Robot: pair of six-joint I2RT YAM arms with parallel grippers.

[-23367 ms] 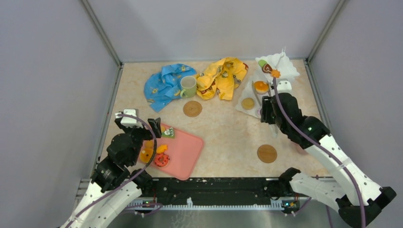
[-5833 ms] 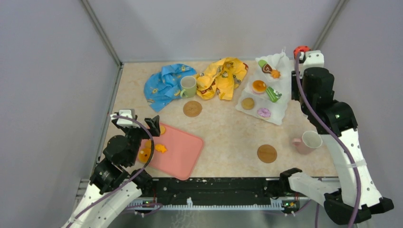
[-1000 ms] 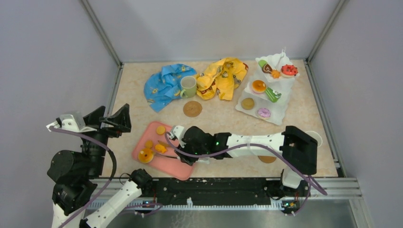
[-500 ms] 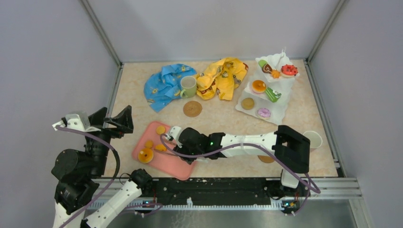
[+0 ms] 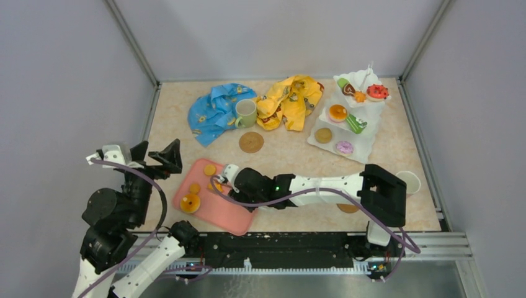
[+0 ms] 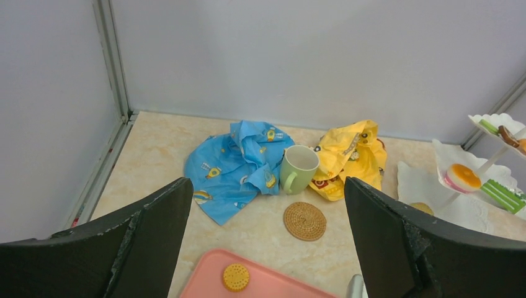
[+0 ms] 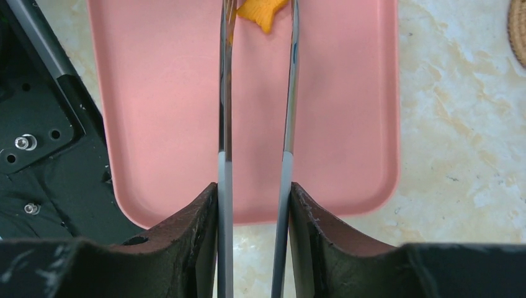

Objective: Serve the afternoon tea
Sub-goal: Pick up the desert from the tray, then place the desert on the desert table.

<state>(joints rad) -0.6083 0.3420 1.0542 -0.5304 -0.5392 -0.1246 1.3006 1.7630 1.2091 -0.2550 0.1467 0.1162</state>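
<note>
Two right fingers (image 7: 186, 239) squeeze metal tongs (image 7: 224, 124) around an orange pastry (image 7: 263, 12); the left fingers (image 6: 155, 217) gape wide, empty.

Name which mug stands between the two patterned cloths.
The pale green mug, flanked by the blue cloth and the yellow cloth; the white mug stands alone on the right, away from both.

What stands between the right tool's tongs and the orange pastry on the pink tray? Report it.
Nothing visible does. The right tool holds metal tongs whose tips flank the orange pastry on the pink tray, with other pastries near it.
</note>
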